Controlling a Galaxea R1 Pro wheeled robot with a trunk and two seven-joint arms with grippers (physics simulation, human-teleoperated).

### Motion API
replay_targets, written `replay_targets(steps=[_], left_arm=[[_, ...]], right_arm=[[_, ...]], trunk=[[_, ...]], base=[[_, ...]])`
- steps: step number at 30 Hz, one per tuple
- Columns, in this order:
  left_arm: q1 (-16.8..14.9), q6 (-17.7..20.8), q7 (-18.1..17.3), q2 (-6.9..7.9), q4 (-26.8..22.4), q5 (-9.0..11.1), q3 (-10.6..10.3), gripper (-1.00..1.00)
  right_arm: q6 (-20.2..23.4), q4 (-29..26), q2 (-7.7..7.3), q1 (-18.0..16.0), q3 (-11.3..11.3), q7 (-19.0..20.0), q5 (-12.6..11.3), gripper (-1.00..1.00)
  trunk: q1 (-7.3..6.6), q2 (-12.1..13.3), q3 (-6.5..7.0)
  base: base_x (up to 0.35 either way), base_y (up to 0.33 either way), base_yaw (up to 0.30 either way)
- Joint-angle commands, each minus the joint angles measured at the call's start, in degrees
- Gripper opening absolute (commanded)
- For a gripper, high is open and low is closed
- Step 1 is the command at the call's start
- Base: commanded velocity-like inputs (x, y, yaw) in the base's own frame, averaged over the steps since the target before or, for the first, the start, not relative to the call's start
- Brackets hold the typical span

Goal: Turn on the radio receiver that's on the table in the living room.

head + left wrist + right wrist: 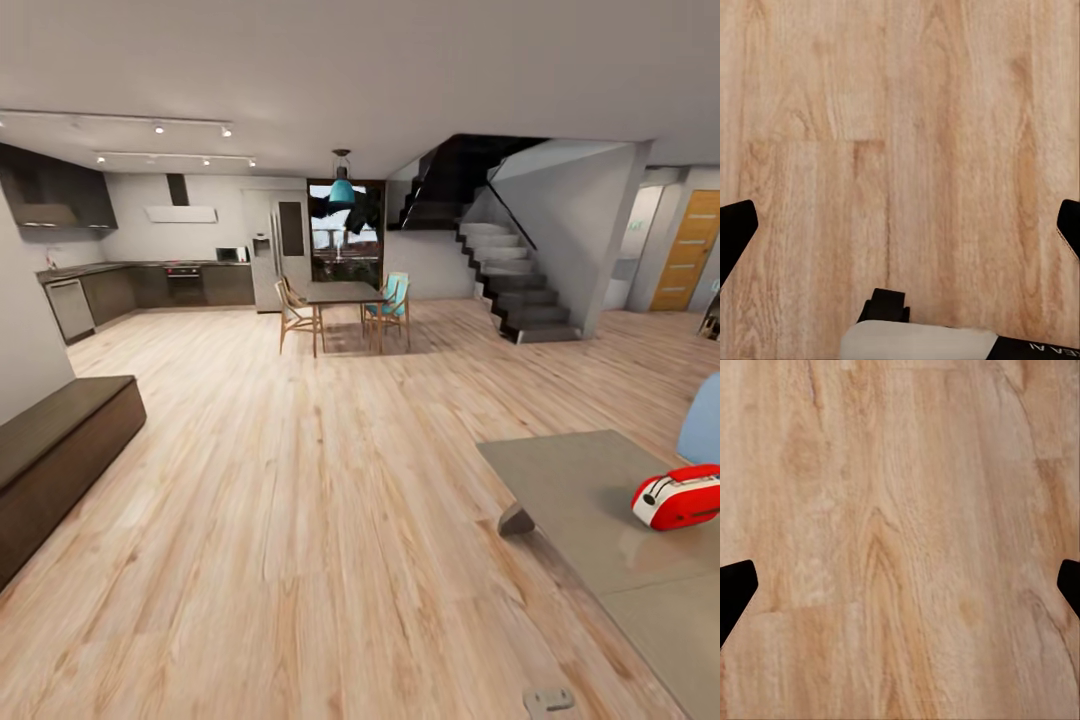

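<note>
**Radio sighted to the right**

Floorboards [900,150] were seen beneath both grippers, left [900,225] and right [900,585], each spread wide and empty. Ahead-right, the radio [678,497] lay on the table [570,480], long axis crosswise, judged nearer the right arm.

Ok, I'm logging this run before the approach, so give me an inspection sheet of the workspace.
Surface: table, glossy grey top, at the head view's lower right.
Job's things: radio receiver, red, on the table near its right side.
Clutter: nothing seen on the table besides the radio.
Grippers: left gripper and right gripper open, empty, fingers spread over the wood floor.
Cables: nothing seen.
Surroundings: dark bench left; dining table, kitchen, staircase beyond.
</note>
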Motion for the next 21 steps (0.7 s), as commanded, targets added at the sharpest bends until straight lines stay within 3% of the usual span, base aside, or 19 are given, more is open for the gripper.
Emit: replay_targets(steps=[1,21], left_arm=[[0.0,0.0,0.0,-0.01,0.0,0.0,0.0,1.00],[0.0,0.0,0.2,-0.02,0.0,0.0,0.0,1.00]], right_arm=[[0.0,0.0,0.00,0.0,0.0,0.0,0.0,1.00],[0.0,0.0,0.00,0.0,0.0,0.0,0.0,1.00]], trunk=[[0.00,0.0,0.00],[0.00,0.0,0.00]], base=[[0.326,-0.029,0.000],[0.325,-0.132,0.000]])
